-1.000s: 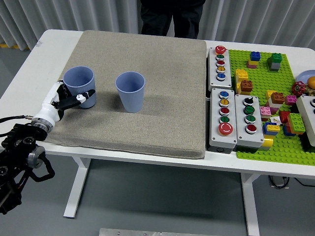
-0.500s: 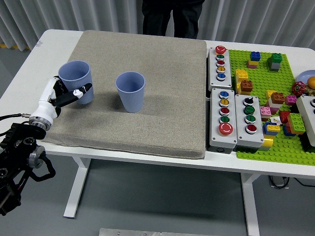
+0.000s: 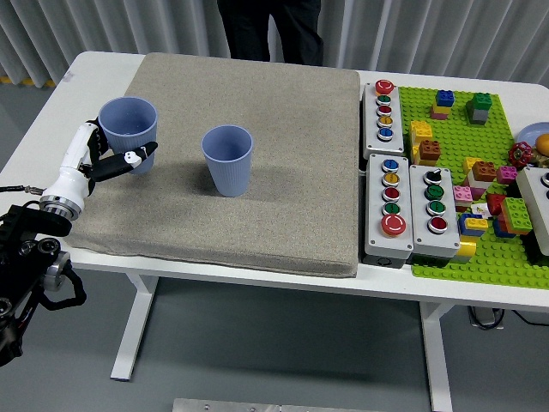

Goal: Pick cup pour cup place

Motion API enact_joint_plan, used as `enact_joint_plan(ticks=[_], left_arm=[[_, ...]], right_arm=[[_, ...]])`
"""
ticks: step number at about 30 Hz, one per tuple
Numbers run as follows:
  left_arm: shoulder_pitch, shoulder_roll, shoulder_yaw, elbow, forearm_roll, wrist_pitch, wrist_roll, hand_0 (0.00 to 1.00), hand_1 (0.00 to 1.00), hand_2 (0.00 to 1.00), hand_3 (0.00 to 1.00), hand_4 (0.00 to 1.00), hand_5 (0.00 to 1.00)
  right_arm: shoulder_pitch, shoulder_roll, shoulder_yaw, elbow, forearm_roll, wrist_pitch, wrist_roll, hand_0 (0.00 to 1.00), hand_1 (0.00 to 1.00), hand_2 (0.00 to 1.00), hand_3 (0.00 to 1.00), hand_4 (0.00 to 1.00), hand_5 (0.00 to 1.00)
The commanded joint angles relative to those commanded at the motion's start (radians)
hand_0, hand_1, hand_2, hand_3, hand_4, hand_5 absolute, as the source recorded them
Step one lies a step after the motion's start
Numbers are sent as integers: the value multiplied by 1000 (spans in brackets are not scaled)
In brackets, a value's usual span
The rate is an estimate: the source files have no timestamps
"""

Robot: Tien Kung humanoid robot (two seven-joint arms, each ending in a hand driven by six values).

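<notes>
High head view over table [image 3: 51, 94]

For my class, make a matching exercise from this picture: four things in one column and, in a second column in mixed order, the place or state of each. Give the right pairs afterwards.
Column 1
1. left cup
2. middle cup
3. grey mat
4. green baseplate

Column 2
A. lies on the table's right side, with bricks on it
B. stands alone and upright, touched by nothing
C. gripped by the left robot hand
D. spread over the table's left and middle part, under the cups

Pairs: 1-C, 2-B, 3-D, 4-A
</notes>
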State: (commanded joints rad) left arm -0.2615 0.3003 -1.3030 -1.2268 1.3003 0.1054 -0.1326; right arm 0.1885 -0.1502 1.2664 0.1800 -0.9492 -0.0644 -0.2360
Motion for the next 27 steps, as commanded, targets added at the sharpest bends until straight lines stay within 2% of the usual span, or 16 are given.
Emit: enact_joint_plan(ticks=[5, 10, 15, 25, 27], left_arm=[[-14, 33, 11, -56, 183, 16, 47, 597, 562, 572, 538, 696, 27], [-49, 66, 42, -131, 282, 6, 79, 597, 562, 572, 538, 696, 27], [-85, 78, 67, -149, 337, 4, 96, 596, 560, 571, 537, 692, 27], [-133, 106, 115, -135, 397, 6, 118, 596, 563, 575, 541, 677, 23], [-141, 112, 123, -137, 440, 5, 128, 596, 563, 575, 541, 677, 23]], right_arm=[[-1, -2, 1, 0, -4, 1, 0, 721, 681, 674, 630, 130, 365], [-2, -4, -7, 0, 7, -2, 2, 721, 681, 674, 630, 130, 365], [1, -6, -10, 0, 12, -4, 3, 721, 681, 674, 630, 130, 359], [7, -7, -16, 0, 23, -7, 6, 721, 681, 674, 630, 130, 355], [9, -8, -17, 0, 24, -8, 6, 721, 681, 674, 630, 130, 355]])
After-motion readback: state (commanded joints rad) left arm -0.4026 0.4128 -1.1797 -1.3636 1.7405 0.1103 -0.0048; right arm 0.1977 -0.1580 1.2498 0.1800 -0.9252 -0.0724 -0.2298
